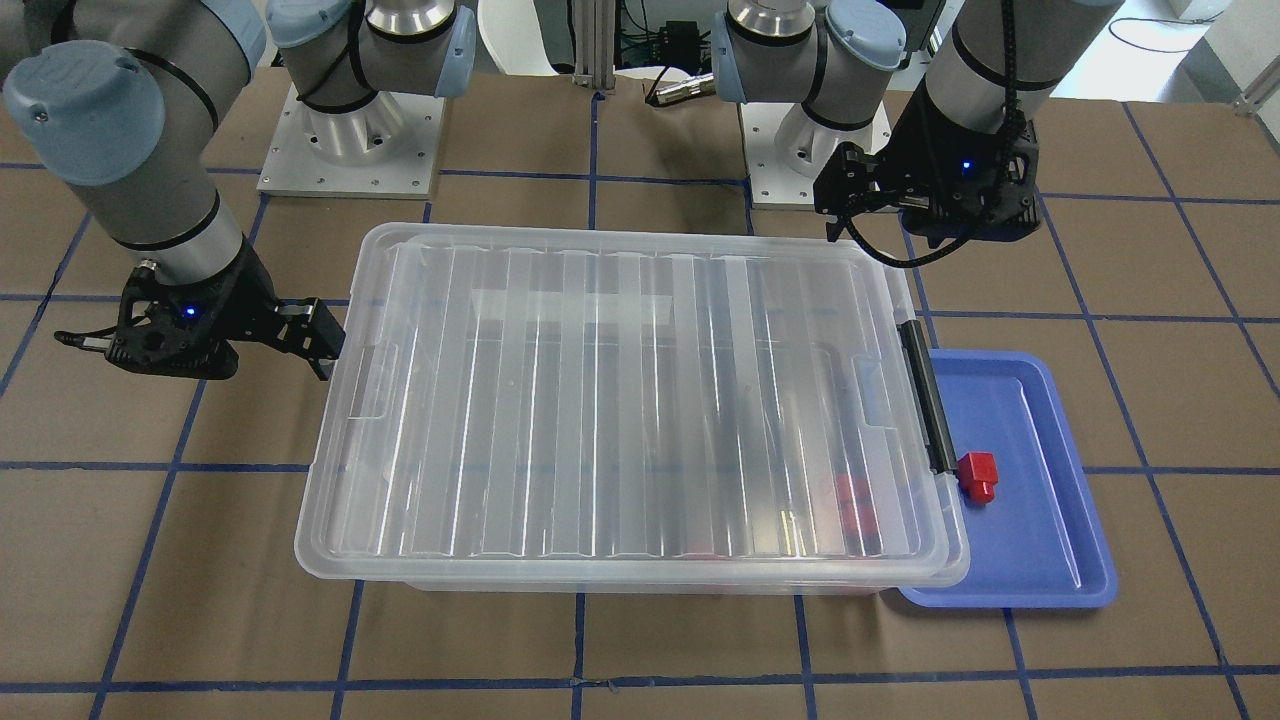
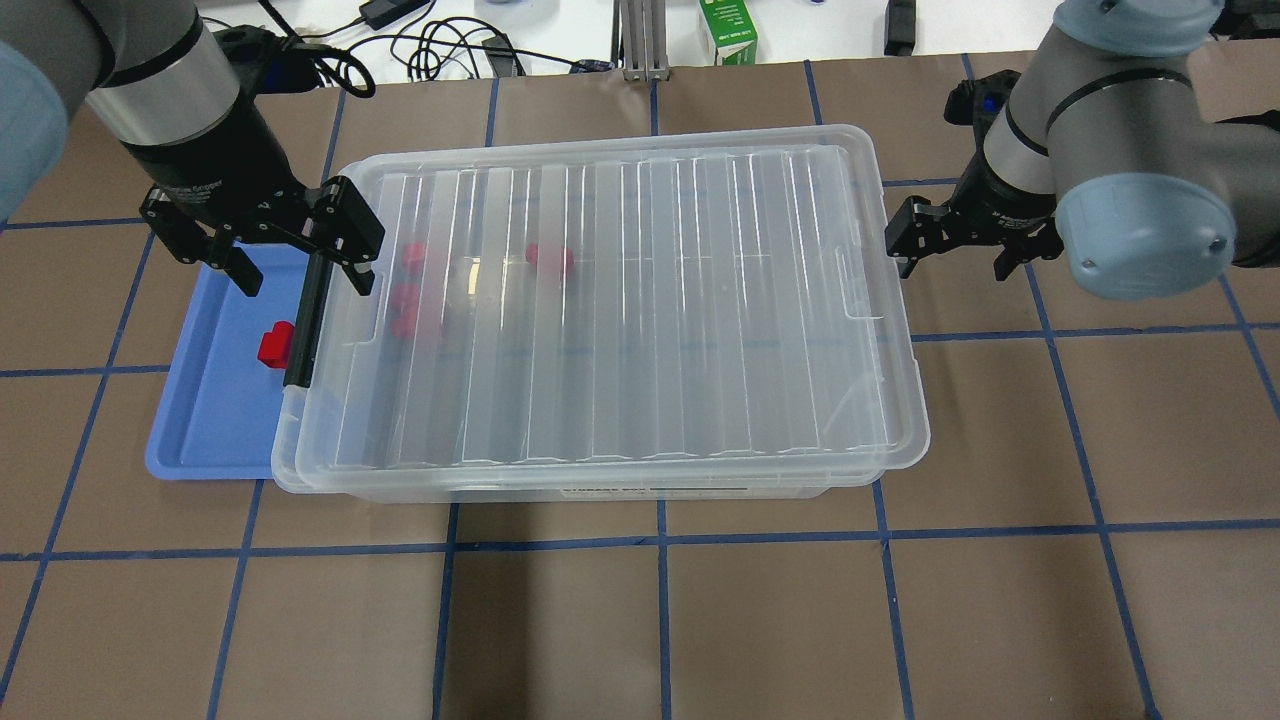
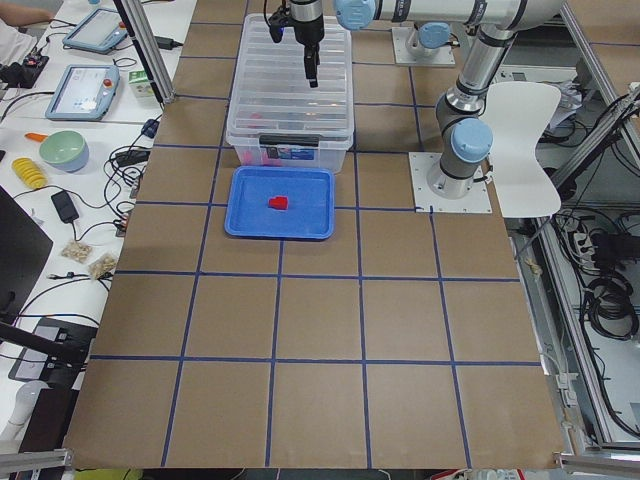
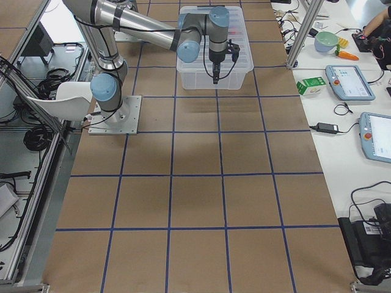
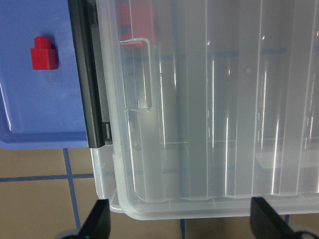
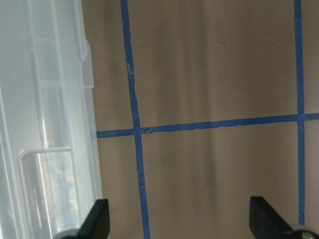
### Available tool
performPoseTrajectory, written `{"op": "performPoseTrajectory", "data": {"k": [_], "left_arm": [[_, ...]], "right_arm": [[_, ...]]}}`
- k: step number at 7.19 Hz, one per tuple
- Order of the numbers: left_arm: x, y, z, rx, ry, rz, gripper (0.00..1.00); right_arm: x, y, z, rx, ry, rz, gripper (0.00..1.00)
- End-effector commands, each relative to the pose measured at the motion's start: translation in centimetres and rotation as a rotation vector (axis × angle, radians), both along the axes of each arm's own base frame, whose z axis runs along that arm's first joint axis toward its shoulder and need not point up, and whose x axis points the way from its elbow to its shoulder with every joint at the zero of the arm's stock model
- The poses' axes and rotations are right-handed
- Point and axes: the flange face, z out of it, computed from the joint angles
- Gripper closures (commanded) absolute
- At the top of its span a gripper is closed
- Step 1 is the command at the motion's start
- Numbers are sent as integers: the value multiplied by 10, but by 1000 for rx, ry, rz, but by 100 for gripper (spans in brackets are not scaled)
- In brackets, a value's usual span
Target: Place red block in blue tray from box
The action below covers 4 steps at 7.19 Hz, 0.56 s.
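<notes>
The box (image 2: 620, 310) is a clear bin with its ribbed lid on, its black latch (image 2: 305, 320) at the end over the blue tray (image 2: 210, 410). One red block (image 2: 274, 345) lies in the tray beside the latch; it also shows in the left wrist view (image 5: 44, 53). Several more red blocks (image 2: 405, 300) show blurred through the lid. My left gripper (image 2: 303, 277) is open and empty, hovering above the latch end of the box. My right gripper (image 2: 952, 262) is open and empty, just off the opposite end of the box.
The two arm bases (image 1: 350, 140) stand behind the box. A green carton (image 2: 728, 30) and cables (image 2: 440, 45) lie past the table's far edge. An operator desk with tablets (image 3: 85, 85) and a bowl (image 3: 62, 150) runs along one side of the table.
</notes>
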Motion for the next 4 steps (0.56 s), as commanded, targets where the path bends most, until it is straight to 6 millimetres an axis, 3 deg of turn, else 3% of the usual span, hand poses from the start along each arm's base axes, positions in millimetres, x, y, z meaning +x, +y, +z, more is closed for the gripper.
{"op": "performPoseTrajectory", "data": {"k": [1, 4], "left_arm": [[-3, 1, 0, 0, 2, -5, 0], [-12, 3, 1, -7, -8, -16, 0]], "right_arm": [[-4, -8, 34, -47, 11, 12, 0], [2, 22, 136, -6, 10, -8, 0]]}}
